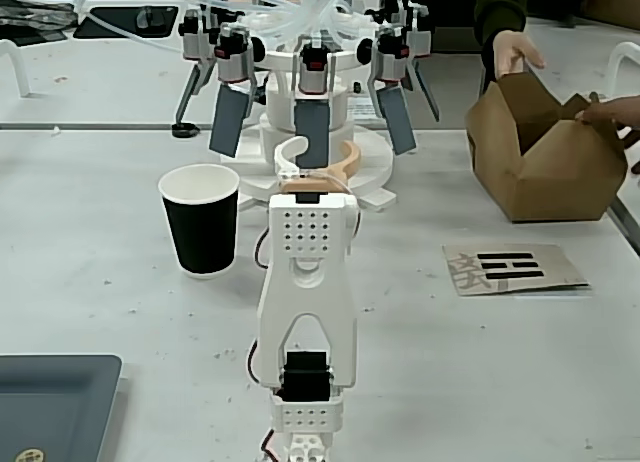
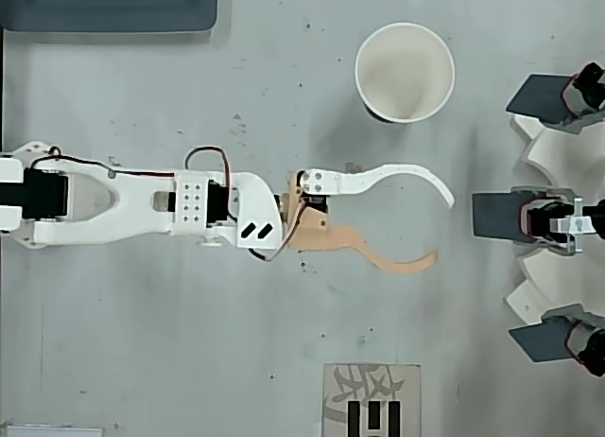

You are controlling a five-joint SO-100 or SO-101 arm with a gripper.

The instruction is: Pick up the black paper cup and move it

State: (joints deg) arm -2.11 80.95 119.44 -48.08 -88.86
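The black paper cup (image 1: 201, 227) stands upright on the white table, its white inside showing in the overhead view (image 2: 405, 73). My gripper (image 2: 441, 230) is open and empty, with one white curved finger (image 2: 397, 177) and one tan finger (image 2: 378, 255). In the fixed view the gripper (image 1: 325, 150) is to the right of the cup and apart from it, pointing away from the camera. In the overhead view the cup stands above the white finger, with a clear gap between them.
A white round base with grey paddles (image 1: 322, 122) stands just beyond the fingertips (image 2: 558, 219). A brown cardboard box (image 1: 545, 162) held by a person's hands sits at the right. A printed card (image 1: 515, 269) lies near it. A dark tray (image 1: 55, 402) is at the near left.
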